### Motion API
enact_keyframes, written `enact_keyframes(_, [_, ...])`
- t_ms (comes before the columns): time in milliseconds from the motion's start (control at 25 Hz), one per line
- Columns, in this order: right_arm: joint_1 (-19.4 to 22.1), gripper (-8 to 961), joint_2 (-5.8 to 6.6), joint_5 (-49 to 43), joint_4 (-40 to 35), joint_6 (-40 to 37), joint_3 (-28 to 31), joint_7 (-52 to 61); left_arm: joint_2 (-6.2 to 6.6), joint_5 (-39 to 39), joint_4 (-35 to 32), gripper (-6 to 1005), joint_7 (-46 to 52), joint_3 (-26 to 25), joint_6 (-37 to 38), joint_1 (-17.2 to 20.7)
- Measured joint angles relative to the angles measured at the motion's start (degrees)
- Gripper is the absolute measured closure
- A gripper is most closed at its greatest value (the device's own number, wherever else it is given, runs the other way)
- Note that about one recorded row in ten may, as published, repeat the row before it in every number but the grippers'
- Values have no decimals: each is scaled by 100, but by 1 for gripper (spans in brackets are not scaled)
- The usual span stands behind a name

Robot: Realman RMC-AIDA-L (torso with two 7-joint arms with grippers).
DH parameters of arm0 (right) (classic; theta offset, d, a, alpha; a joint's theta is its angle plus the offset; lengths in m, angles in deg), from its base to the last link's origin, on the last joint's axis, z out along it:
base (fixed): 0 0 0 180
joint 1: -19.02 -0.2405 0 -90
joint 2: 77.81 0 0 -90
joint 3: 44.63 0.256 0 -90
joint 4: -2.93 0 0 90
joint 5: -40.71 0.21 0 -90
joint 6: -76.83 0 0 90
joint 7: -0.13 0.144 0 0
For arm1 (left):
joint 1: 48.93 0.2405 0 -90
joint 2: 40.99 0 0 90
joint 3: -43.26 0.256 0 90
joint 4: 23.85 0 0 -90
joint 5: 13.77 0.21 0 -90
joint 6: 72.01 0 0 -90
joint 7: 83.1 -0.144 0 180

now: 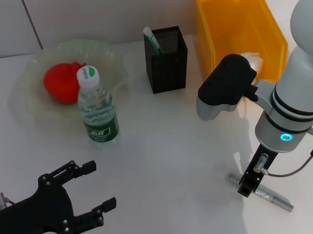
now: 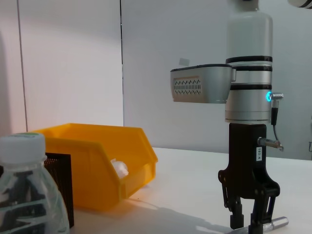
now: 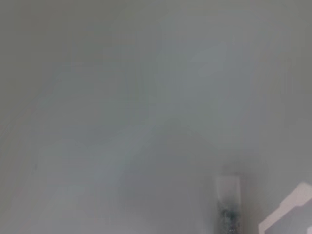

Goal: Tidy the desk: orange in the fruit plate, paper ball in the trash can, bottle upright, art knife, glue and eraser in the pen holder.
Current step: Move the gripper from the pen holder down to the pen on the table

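The right gripper's (image 1: 246, 190) fingers are set down astride the art knife (image 1: 271, 197) on the worktop (image 1: 169, 163), closure not discernible. The left gripper's (image 1: 94, 186) fingers are spread open near the upright bottle (image 1: 97, 108).

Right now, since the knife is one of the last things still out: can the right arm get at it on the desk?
Probably yes. The right gripper stands upright right over the silver art knife, fingers astride its shaft in the left wrist view, nothing between. The left gripper sits open, far off.
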Motion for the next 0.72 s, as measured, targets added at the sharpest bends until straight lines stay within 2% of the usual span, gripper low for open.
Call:
enact_keyframes(400, [3, 592, 0, 24, 48, 51, 42, 1, -5, 0, 3, 187, 0, 0, -1, 0])
enact_keyframes(720, [-9, 705, 3, 31, 137, 50, 49, -7, -2, 0, 3, 187, 0, 0, -2, -9])
